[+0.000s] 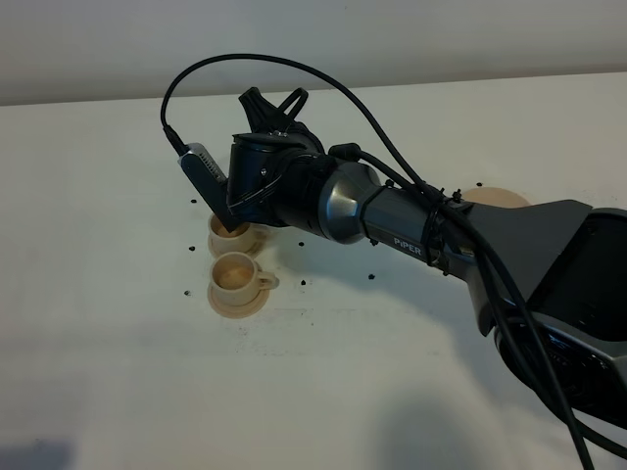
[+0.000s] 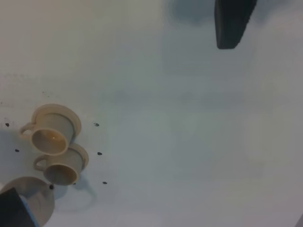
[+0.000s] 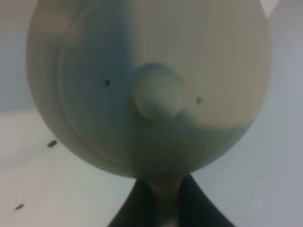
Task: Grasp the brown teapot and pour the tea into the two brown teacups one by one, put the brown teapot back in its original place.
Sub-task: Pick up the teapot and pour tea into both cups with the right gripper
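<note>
The brown teapot (image 3: 151,90) fills the right wrist view, its knobbed lid facing the camera. My right gripper (image 3: 163,203) is shut on its handle. In the high view my right arm (image 1: 294,191) reaches across to the left and hides the teapot, just above the far teacup (image 1: 233,235). The near teacup (image 1: 238,275) stands on its saucer in front of it. Both teacups show in the left wrist view (image 2: 52,136) (image 2: 62,168). The original place, a flat tan disc (image 1: 495,196), lies bare at the right behind the arm. Both dark fingers (image 2: 231,23) of my left gripper show.
Small dark specks (image 1: 302,284) lie scattered on the white table (image 1: 392,372) around the cups. A pale round shape (image 2: 35,196) beside a dark part sits next to the cups at the left wrist view's edge. The table's far edge meets a pale wall.
</note>
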Motion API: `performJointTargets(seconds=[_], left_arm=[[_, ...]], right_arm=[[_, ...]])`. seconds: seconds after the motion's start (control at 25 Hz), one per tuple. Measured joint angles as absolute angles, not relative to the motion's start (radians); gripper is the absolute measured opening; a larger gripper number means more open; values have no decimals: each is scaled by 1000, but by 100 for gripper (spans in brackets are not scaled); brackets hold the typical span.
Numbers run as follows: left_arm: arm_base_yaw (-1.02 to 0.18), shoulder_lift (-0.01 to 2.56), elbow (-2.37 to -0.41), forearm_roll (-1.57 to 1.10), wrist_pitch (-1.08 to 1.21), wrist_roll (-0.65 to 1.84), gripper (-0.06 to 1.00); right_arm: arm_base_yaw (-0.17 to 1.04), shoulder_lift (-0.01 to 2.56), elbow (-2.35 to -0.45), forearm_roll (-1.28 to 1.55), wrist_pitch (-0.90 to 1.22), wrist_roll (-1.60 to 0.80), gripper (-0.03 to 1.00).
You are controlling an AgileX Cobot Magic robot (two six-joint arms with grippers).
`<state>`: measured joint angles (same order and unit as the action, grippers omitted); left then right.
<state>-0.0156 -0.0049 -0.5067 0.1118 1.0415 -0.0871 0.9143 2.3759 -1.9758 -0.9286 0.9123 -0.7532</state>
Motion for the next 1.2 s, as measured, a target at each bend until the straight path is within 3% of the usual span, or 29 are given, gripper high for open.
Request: performJointTargets(seconds=[1.2], left_arm=[[-16, -5, -507, 112, 1042, -87, 61]], right_arm=[[914, 2376, -1976, -1024, 868, -802, 13]])
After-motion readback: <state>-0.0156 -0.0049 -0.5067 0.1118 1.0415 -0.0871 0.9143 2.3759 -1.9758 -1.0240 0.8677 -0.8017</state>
